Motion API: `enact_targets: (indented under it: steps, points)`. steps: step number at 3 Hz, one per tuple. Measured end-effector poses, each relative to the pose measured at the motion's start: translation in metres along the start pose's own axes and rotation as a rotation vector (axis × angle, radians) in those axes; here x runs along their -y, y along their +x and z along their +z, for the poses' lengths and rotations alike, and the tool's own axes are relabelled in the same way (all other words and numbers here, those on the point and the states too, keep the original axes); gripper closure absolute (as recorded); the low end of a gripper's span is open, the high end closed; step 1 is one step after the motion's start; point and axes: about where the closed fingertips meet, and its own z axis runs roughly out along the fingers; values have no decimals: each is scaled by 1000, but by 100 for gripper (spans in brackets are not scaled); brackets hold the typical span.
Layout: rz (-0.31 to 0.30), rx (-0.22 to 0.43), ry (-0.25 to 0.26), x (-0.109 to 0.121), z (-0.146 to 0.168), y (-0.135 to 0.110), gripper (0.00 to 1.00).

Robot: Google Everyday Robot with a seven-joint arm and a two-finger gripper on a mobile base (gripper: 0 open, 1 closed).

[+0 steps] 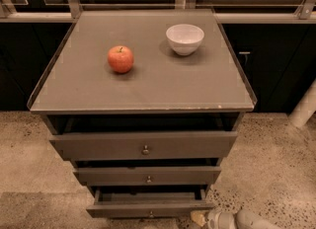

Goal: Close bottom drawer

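The bottom drawer (148, 209) of the grey-brown cabinet (148, 92) stands pulled out. The gripper (209, 218) sits low, just beside the drawer front's right end; whether it is clenched or released cannot be told.

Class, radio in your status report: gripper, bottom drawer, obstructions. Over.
Pale grey gripper low at the bottom edge. Slim grey-brown bottom drawer pulled out, gripper by its right front corner, contact unclear. Nothing visible in its way.

Rounded pale grey gripper (201, 217), tan-tipped, bottom edge
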Motion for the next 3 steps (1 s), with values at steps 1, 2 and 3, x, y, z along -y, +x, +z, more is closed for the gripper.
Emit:
enact_targets:
  steps: [1,2,3]
  points:
    - [-29,24,22,4,15,-10,100]
    - [-29,24,22,4,15,-9,100]
    - [-67,26,29,5,38,-20,100]
